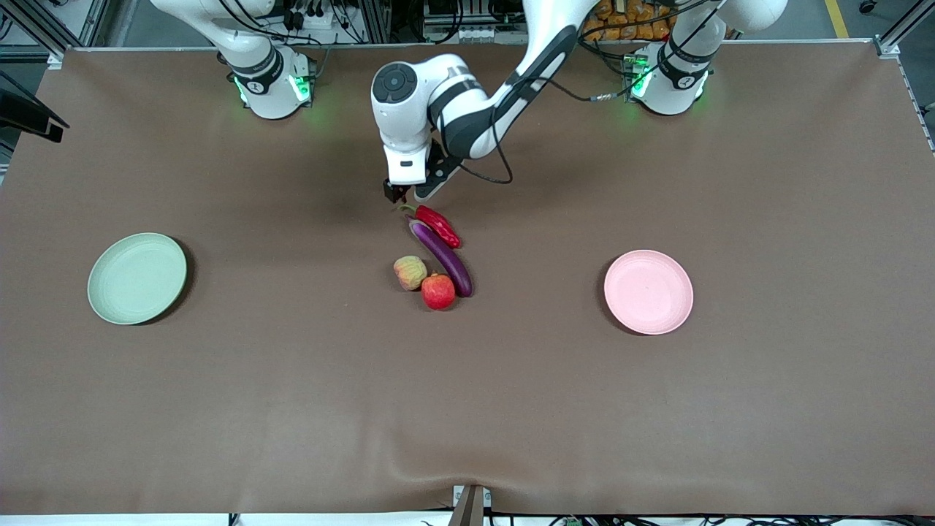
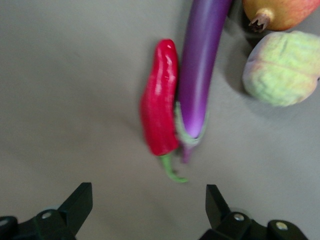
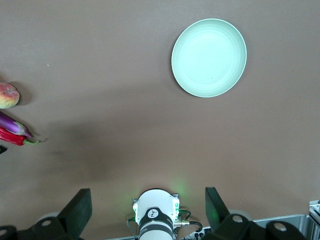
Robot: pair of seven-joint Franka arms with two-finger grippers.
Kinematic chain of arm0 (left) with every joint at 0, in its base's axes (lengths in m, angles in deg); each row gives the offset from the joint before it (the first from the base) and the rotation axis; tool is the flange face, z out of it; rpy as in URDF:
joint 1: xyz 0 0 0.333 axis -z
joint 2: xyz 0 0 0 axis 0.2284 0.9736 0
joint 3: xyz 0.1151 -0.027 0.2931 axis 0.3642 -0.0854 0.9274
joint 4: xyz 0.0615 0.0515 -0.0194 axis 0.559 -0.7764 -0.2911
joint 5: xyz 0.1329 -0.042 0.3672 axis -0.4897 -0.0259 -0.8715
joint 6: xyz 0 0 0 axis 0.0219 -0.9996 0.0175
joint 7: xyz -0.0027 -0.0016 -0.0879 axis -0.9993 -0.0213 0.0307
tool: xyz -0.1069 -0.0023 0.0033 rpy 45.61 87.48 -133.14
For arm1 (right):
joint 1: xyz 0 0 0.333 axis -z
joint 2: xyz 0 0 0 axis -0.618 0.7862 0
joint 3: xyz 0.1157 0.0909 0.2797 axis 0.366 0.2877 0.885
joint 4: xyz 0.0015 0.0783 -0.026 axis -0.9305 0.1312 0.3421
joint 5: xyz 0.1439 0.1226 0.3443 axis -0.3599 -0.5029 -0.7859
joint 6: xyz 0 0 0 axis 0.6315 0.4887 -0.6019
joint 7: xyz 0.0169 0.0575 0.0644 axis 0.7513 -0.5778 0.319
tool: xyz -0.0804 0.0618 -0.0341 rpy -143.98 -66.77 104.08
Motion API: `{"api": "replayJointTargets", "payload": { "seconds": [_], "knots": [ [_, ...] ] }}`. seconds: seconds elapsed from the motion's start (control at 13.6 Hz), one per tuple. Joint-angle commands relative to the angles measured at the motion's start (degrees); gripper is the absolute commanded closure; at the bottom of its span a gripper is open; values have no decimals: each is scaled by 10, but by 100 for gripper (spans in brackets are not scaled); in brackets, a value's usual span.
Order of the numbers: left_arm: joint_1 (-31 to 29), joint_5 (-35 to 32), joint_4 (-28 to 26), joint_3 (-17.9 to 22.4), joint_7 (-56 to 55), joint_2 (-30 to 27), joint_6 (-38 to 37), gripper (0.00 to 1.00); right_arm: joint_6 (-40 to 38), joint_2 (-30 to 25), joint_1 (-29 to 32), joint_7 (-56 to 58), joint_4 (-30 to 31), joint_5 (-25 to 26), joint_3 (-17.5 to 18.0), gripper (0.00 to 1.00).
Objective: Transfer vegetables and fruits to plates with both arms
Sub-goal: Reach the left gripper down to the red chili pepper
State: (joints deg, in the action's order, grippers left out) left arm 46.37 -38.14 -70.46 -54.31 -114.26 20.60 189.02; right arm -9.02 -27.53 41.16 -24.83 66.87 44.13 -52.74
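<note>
I am hovering my left claw point(image 1: 398, 193), jaws wide, over the stem end of the wrinkled red chili pepper point(image 1: 438, 226) mid-counter, touching the slim glossy purple eggplant point(image 1: 443, 256). Its long axis is running diagonally, green stem toward the bases. I judge a pinch across the body, clear of the eggplant, is best. My right claw point(image 3: 145, 212) is waiting high, open.

Brown matte cloth point(image 1: 219, 409) covers the whole table, wrinkled at the 6 o'clock edge. Aluminium frame posts point(image 1: 895, 33) at 1 and 11 o'clock. Cables and equipment clutter point(image 1: 453, 22) along 12 o'clock. Grey floor with a yellow line point(image 1: 836, 18) at 1 o'clock. Even, soft lighting.
</note>
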Motion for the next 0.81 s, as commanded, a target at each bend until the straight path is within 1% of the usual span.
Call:
{"api": "replayJointTargets", "payload": {
  "seconds": [0.0,0.15,0.44,0.73],
  "knots": [
    [46,-5,50,58,-78,56,51,0,-2,0,10,-4,-2,-10,6,0],
    [49,-5,65,63,-89,81,63,0,-3,0,10,-4,-2,-10,6,0],
    [63,-4,65,61,-90,101,86,0,-3,0,10,-4,-2,-10,6,0],
    [69,-4,65,63,-90,118,90,0,-5,3,10,-3,-2,-10,6,0]
  ]
}}
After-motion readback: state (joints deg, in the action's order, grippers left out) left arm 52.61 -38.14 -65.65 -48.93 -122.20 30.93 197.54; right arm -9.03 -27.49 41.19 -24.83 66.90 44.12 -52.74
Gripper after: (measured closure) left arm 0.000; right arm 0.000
